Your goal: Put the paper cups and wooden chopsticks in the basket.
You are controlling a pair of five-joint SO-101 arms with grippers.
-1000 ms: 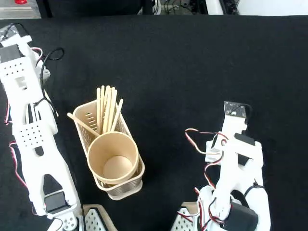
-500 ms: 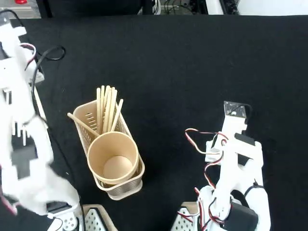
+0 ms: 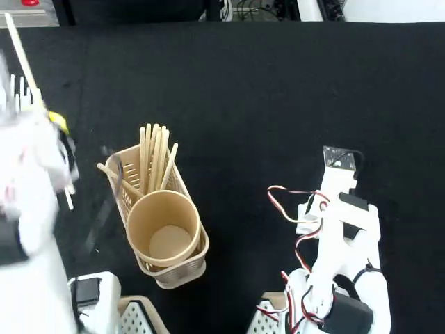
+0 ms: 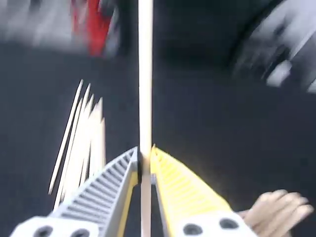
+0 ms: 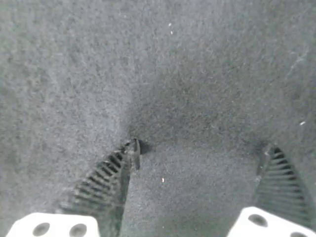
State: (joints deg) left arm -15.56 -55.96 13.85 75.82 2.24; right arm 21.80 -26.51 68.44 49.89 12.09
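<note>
My left gripper pinches one wooden chopstick below its middle; I'd judge it light, stiff, smooth, likely to swivel. My right gripper gapes empty over black cloth. Farther off, the basket holds a paper cup and other chopsticks; cables lie beyond.

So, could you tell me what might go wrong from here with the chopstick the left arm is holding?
The chopstick is pinched at a single spot by the left jaws with a long length sticking out, so it could pivot or slip on the way. The basket is already crowded by the cup and the other chopsticks, so the tip might catch the rim or land outside.
</note>
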